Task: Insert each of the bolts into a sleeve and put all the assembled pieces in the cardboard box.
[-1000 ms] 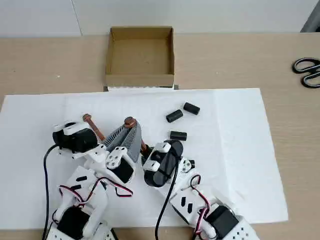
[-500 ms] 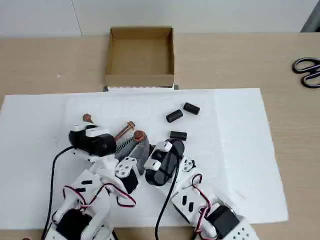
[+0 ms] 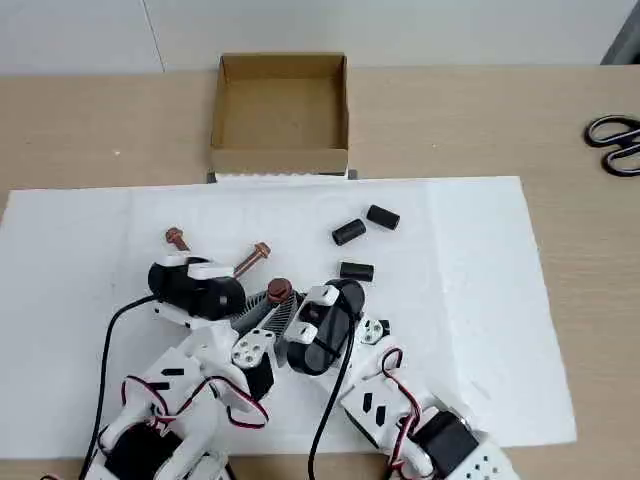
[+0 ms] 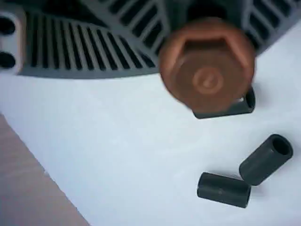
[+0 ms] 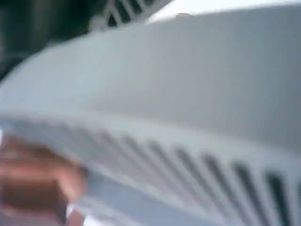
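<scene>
My left gripper (image 3: 272,300) is shut on a copper-headed bolt (image 3: 279,291). In the left wrist view the bolt's head (image 4: 207,70) sits between the ribbed grey fingers (image 4: 84,47). My right gripper (image 3: 298,318) is right beside it, touching or nearly so. Its wrist view has a ribbed grey surface close up and a copper bolt (image 5: 33,174) at one edge. Two loose bolts (image 3: 177,238) (image 3: 252,258) lie on the white sheet (image 3: 480,300). Three black sleeves (image 3: 349,232) (image 3: 383,217) (image 3: 356,271) lie just beyond the grippers. The cardboard box (image 3: 280,158) stands open at the back.
Scissors (image 3: 612,140) lie on the wooden table at the far right. Both arms' bases and cables crowd the near edge. The sheet's right edge and far left corner are bare.
My left gripper has carried the bolt toward the near side and to the right, up against the right arm, which uncovered a second loose bolt. The right arm has barely moved.
</scene>
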`<action>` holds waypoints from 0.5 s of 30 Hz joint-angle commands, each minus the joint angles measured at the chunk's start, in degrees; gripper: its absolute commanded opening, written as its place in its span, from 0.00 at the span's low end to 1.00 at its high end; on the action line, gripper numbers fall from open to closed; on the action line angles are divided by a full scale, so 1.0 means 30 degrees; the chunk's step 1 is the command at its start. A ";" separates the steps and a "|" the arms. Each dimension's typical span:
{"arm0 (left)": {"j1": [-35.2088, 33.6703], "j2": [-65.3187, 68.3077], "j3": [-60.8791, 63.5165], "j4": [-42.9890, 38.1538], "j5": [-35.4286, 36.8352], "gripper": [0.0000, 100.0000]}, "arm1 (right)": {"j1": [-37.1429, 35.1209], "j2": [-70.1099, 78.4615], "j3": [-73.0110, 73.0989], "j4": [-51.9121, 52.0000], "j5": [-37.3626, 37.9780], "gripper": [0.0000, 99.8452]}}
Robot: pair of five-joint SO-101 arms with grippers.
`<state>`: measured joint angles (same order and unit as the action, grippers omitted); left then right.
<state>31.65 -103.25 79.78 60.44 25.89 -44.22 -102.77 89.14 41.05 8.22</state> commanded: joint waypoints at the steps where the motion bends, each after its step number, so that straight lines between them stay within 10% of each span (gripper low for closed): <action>1: 0.0176 0.0088 0.0396 0.0791 -0.0821 0.00 | 0.0278 -0.0308 -0.1875 -0.0571 0.0147 0.00; 15: 0.0117 0.0147 0.0601 0.0879 -0.0879 0.23 | 0.0278 -0.0308 -0.1875 -0.0454 0.0147 0.00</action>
<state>31.47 -103.16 81.45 61.93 23.96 -43.60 -102.86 88.62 41.05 8.40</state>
